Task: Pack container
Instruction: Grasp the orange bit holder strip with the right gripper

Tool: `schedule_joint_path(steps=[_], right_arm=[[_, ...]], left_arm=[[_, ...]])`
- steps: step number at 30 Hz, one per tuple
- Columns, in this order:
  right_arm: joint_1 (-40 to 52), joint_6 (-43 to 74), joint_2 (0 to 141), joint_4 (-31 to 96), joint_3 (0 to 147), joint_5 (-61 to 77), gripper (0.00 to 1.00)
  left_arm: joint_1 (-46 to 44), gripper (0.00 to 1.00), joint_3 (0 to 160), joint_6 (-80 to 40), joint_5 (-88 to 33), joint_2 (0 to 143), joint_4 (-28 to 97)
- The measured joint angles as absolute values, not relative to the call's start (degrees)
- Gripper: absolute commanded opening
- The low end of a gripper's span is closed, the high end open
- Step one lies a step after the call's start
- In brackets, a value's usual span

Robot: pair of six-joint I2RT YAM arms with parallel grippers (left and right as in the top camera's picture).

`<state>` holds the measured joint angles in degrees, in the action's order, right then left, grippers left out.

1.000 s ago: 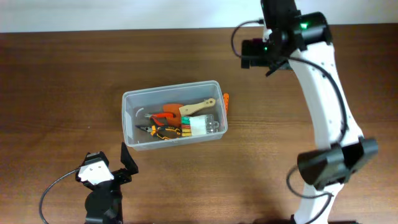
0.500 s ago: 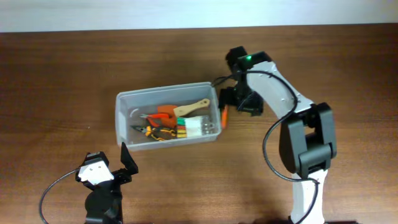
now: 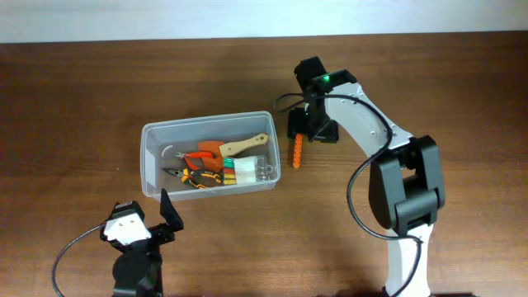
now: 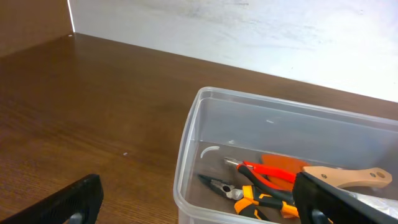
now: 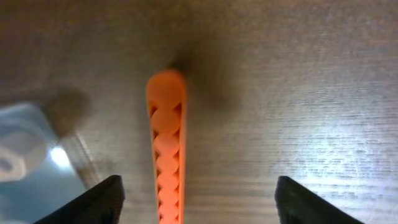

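Note:
The container (image 3: pixel 149 162) is a clear tub left of centre on the table, also in the left wrist view (image 4: pixel 186 134). It holds red-handled pliers (image 3: pixel 198 157), orange-and-black pliers (image 3: pixel 196 177), a wooden-handled tool (image 3: pixel 246 145) and a small clear box of coloured bits (image 3: pixel 247 171). An orange ribbed tool (image 3: pixel 296 153) lies on the table just right of the tub. My right gripper (image 3: pixel 308 129) hangs open right above that tool (image 5: pixel 166 155), fingers wide on either side (image 5: pixel 199 202). My left gripper (image 3: pixel 163 208) is open and empty, raised in front of the tub's near-left corner (image 4: pixel 199 205).
The wooden table reaches a pale wall at the back (image 4: pixel 249 31). A corner of the tub shows at the left edge of the right wrist view (image 5: pixel 31 162). The right arm's base stands at the front right (image 3: pixel 408 247).
The right arm swung down from the back right to the tub's right end. The tub slid left, and the orange tool that leaned on it now lies apart on the table.

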<state>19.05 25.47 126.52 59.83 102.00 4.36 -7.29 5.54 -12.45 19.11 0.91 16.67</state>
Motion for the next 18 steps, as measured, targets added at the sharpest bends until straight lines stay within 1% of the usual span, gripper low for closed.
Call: schedule_joint_path(steps=[6, 9, 10, 11, 12, 13, 14, 18], right_arm=[[19.27, 25.69, 129.43, 58.52, 102.0, 4.4, 0.67], [19.57, 25.61, 129.95, 58.15, 101.97, 4.43, 0.61], [19.68, 25.63, 130.04, 58.13, 101.97, 4.4, 0.58], [19.81, 25.58, 130.1, 58.02, 101.97, 4.38, 0.51], [19.94, 25.63, 130.26, 57.95, 101.97, 4.38, 0.42], [20.1, 25.63, 130.41, 57.95, 101.97, 4.38, 0.3], [20.21, 25.93, 130.58, 57.89, 101.97, 4.47, 0.24], [20.36, 26.96, 131.04, 57.89, 101.97, 4.45, 0.08]], left_arm=[[-7.29, 0.99, 5.54, -12.45, 19.11, 0.91, 16.67], [-7.29, 0.99, 5.54, -12.45, 19.11, 0.91, 16.67], [-7.29, 0.99, 5.54, -12.45, 19.11, 0.91, 16.67], [-7.29, 0.99, 5.54, -12.45, 19.11, 0.91, 16.67], [-7.29, 0.99, 5.54, -12.45, 19.11, 0.91, 16.67], [-7.29, 0.99, 5.54, -12.45, 19.11, 0.91, 16.67], [-7.29, 0.99, 5.54, -12.45, 19.11, 0.91, 16.67], [-7.29, 0.99, 5.54, -12.45, 19.11, 0.91, 16.67]])
